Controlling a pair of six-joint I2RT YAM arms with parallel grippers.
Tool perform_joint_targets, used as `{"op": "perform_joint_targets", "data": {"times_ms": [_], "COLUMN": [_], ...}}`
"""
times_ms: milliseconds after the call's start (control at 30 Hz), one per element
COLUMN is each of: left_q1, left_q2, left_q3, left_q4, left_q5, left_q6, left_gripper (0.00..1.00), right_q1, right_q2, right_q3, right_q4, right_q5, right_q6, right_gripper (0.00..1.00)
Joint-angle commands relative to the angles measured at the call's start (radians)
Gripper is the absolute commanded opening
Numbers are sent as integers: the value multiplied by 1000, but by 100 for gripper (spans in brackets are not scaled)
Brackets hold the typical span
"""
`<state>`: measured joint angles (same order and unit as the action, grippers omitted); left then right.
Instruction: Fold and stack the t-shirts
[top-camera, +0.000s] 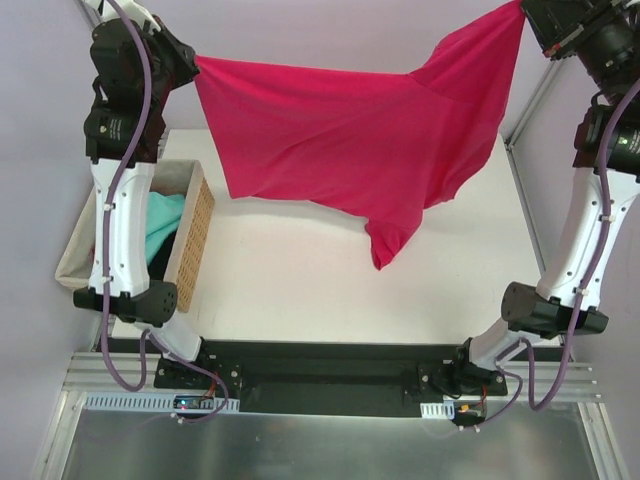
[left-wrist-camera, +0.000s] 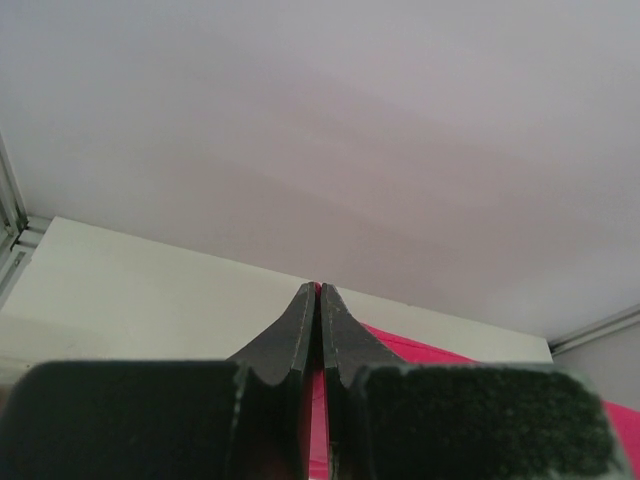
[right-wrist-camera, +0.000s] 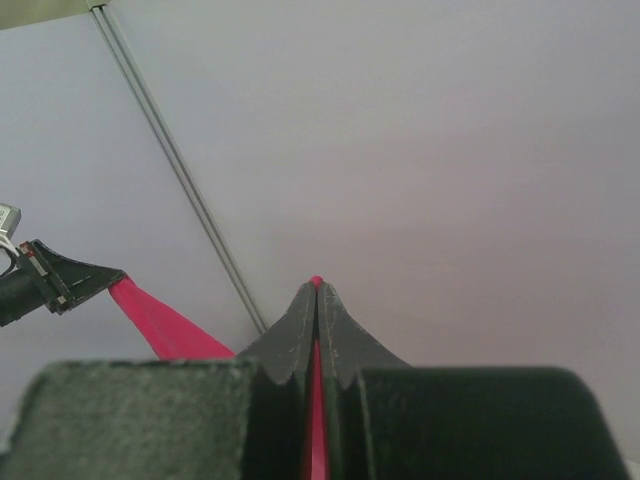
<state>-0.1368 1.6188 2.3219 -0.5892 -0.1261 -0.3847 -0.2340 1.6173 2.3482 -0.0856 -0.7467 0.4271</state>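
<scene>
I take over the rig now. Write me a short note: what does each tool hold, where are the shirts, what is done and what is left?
Left tool: shut on one upper corner of the crimson shirt.
Right tool: shut on the other upper corner.
The crimson shirt hangs spread between them over the table.
Teal shirt: crumpled in the basket, at the left.
Done: nothing folded, no stack yet.
Left: lay the crimson shirt flat, fold it, then fold the teal shirt and stack them.
</scene>
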Motion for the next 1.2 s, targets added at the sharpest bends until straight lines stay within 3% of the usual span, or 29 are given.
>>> {"op": "perform_joint_targets", "data": {"times_ms": [0, 300, 533, 933, 1167], "left_q1": [22, 49, 52, 52, 52], "left_q2": [76, 203, 168, -140, -215], "left_q3": [120, 211, 211, -143, -222], "left_q4": [40, 146, 170, 169, 166], "left_q5": [23, 85, 169, 198, 178], "left_q6": [-14, -29, -37, -5, 12], "left_gripper": [0, 0, 0, 0, 0], "right_q1": [-5, 5, 7, -4, -5], "right_q2": [44, 98, 47, -218, -272], "right_q3": [85, 103, 88, -163, -245], "right_q4": [138, 170, 144, -8, -19], "right_q5": [-10, 3, 3, -26, -45], "right_q6": [21, -1, -16, -97, -91], "right_gripper": [0, 0, 0, 0, 1]}}
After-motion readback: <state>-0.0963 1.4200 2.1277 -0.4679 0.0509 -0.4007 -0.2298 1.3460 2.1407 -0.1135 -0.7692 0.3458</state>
